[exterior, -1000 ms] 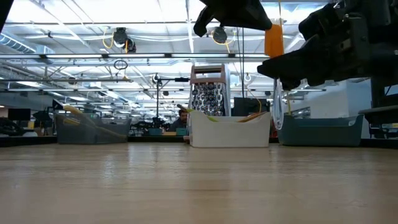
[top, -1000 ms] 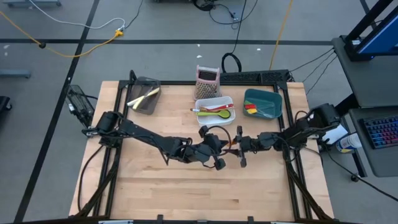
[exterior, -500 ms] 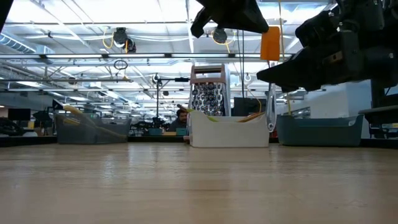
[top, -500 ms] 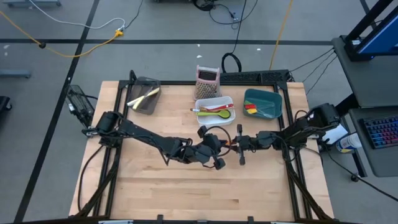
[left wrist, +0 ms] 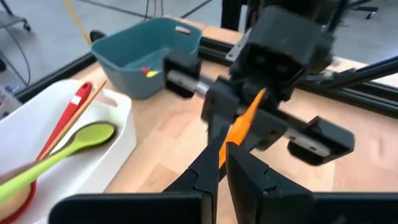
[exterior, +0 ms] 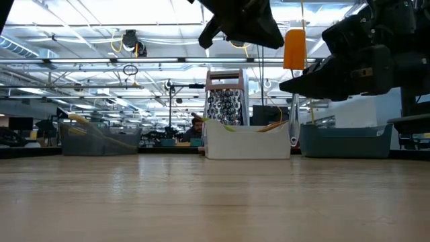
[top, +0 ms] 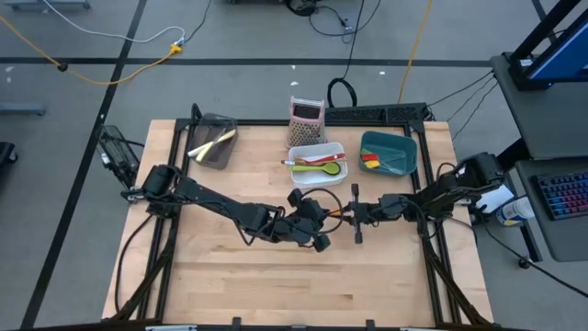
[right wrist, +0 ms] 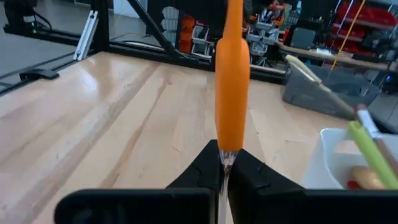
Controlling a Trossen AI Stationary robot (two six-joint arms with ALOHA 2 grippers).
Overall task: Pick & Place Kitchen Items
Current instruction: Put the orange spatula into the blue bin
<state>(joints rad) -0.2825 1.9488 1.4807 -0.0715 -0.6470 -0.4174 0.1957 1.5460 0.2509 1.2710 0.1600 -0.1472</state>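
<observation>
An orange-headed spatula [right wrist: 232, 87] with a slim clear handle is held above the middle of the pale, grained wooden table [top: 230, 276], clear of its surface. In the right wrist view the right gripper [right wrist: 224, 163] is seen clamped on the transparent handle just beside the smooth, rounded orange head, the two dark wedge-shaped fingers pressed against it from either side. The left gripper [left wrist: 222, 163] is met almost nose to nose with it at mid-table — its own dark fingers are drawn close together with only a narrow slit between them, their tips just at the orange head; whether they touch it cannot be told. In the low view the spatula hangs upright, head uppermost and the glassy handle pointing down. Behind the two grippers stands a white rectangular bin [top: 317, 164] of smooth plastic, in which a green spoon [left wrist: 62, 152], a red spoon [left wrist: 65, 115] and a wooden spoon lie lengthwise. Beside it, towards the right arm, a teal bin [top: 389, 152] with rounded corners holds further small red and yellow items. A dark see-through plastic bin [top: 214, 141] near the far left corner carries a cream-handled knife. Beyond the white bin an upright box grater [top: 306, 119] of perforated silver metal with a pink top is set.
</observation>
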